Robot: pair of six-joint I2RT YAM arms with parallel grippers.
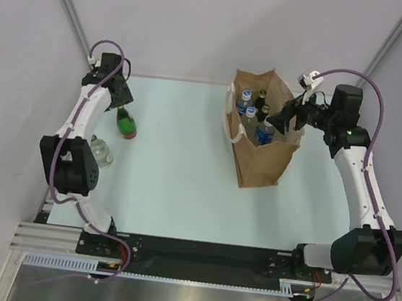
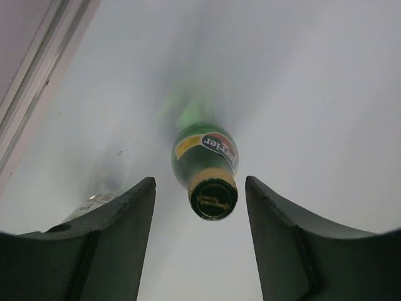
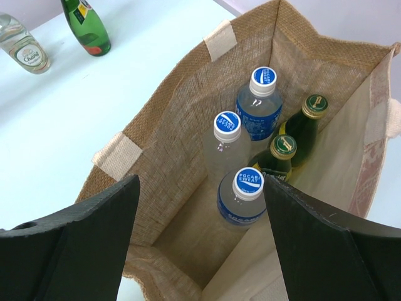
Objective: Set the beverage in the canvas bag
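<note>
Pale tabletop (image 1: pixel 174 191) is stretching between plain grey walls. Over its left side the left gripper (image 2: pixel 200 182) is hovering with its jaws apart on either side of the gold cap of a green bottle (image 2: pixel 205 153), a gap showing on each side. That bottle is standing on the table outside the bag, and a clear bottle (image 1: pixel 100 151) is standing near it, closer to the arm bases. The right gripper (image 3: pixel 200 182) is hanging spread wide and empty above the open mouth of the canvas bag (image 3: pixel 169 132). The bag is standing upright right of centre, holding three blue-capped bottles (image 3: pixel 227 125) and two gold-capped green bottles (image 3: pixel 313 106).
</note>
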